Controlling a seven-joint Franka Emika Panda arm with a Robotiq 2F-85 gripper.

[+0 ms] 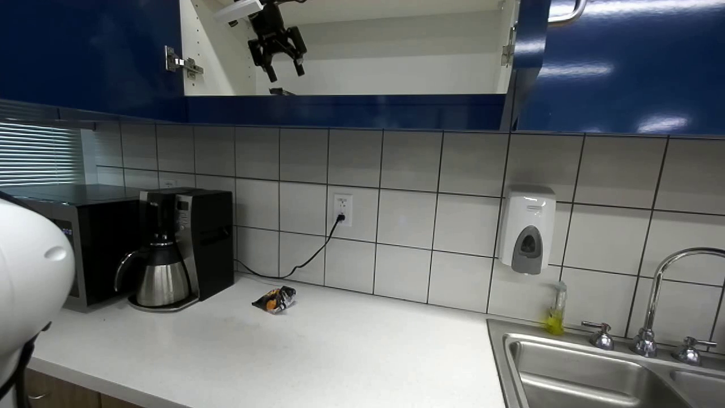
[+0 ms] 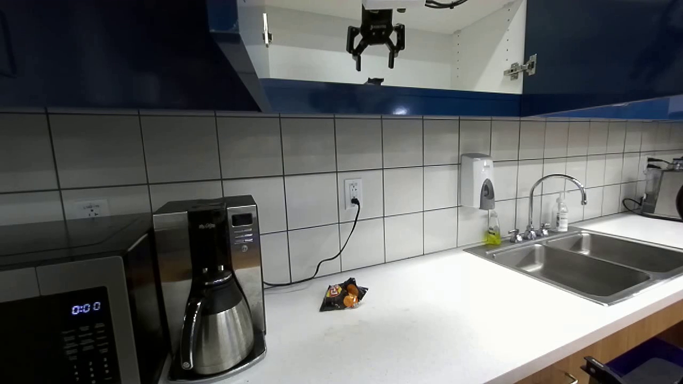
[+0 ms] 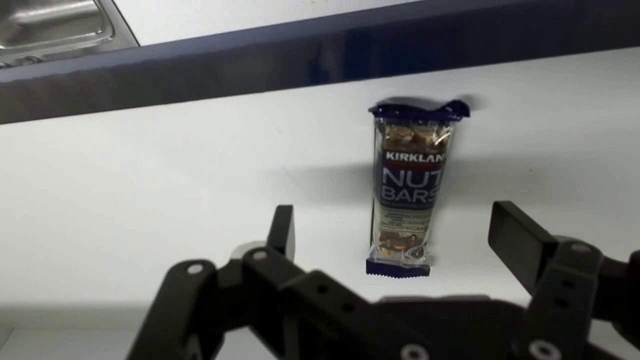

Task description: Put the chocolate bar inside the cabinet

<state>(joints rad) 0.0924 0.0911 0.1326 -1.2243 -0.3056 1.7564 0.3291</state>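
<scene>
The bar is a nut bar (image 3: 411,195) in a clear and dark purple wrapper. It lies flat on the white shelf inside the open blue cabinet (image 3: 150,175), near its front edge. In both exterior views only a dark bit of the bar (image 1: 281,92) (image 2: 374,81) shows above the blue front rail of the cabinet (image 1: 345,109) (image 2: 395,98); the rest is hidden. My gripper (image 1: 286,72) (image 2: 374,65) is open and empty above the bar. In the wrist view its fingers (image 3: 392,230) stand apart on either side of the bar, not touching it.
A black and orange snack bag (image 1: 276,299) (image 2: 344,295) lies on the white counter below. A coffee maker (image 1: 210,243) and a microwave (image 2: 80,309) stand beside it. Open cabinet doors (image 1: 90,56) (image 2: 597,53) flank the opening. A soap dispenser (image 1: 528,229) hangs near the sink (image 1: 501,362).
</scene>
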